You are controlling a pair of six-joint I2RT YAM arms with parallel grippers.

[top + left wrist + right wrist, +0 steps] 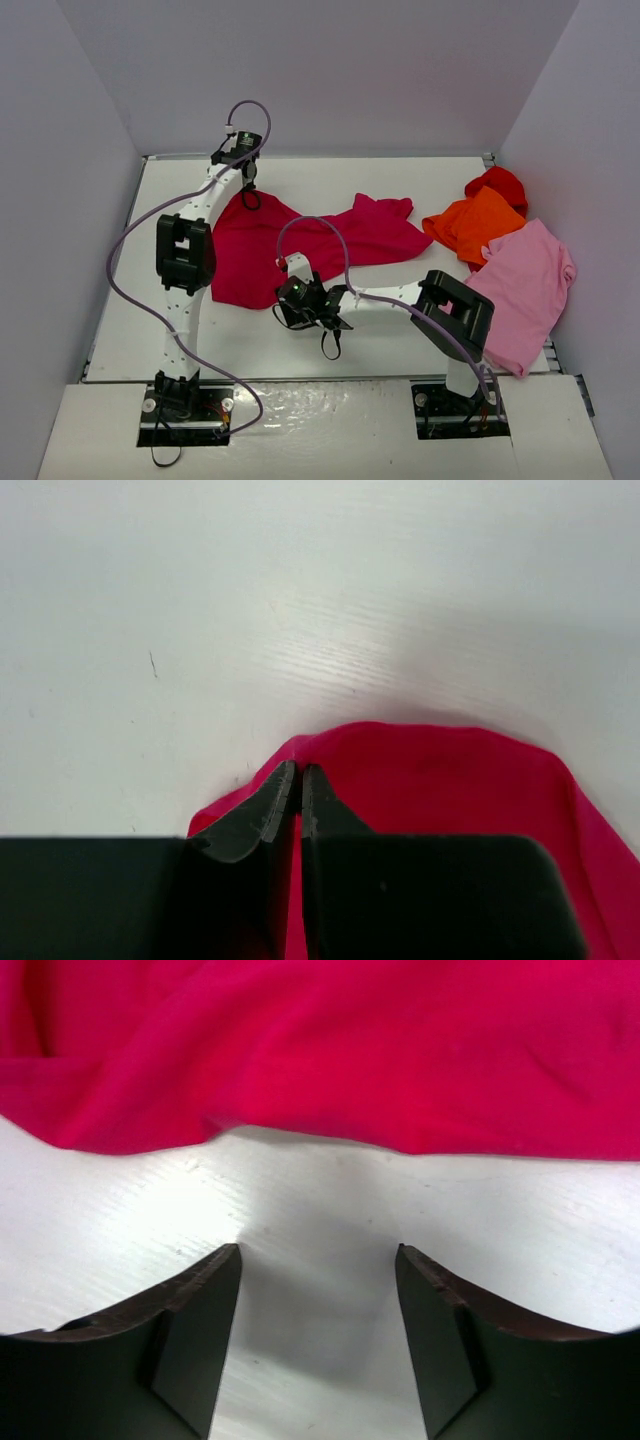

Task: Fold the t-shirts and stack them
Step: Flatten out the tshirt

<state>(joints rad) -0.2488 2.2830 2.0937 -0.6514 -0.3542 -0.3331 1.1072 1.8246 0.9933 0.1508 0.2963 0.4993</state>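
Right end effector, jaws released, is hovering at the near hem of the crimson t-shirt, mid-frame. Left end effector is clenching its far edge. The orange t-shirt, bright red t-shirt and light pink t-shirt are lying unfolded at right; nothing is being stacked yet.

We see the crimson t-shirt spread mid-table, left gripper at its far corner, right gripper by its near edge; orange shirt, red shirt, pink shirt at right.

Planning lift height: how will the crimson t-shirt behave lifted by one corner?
Probably floppy: the crimson t-shirt lies in soft folds, so it should sag below the left claw shut on its edge. Likely light, but it sprawls wide, so may drag.
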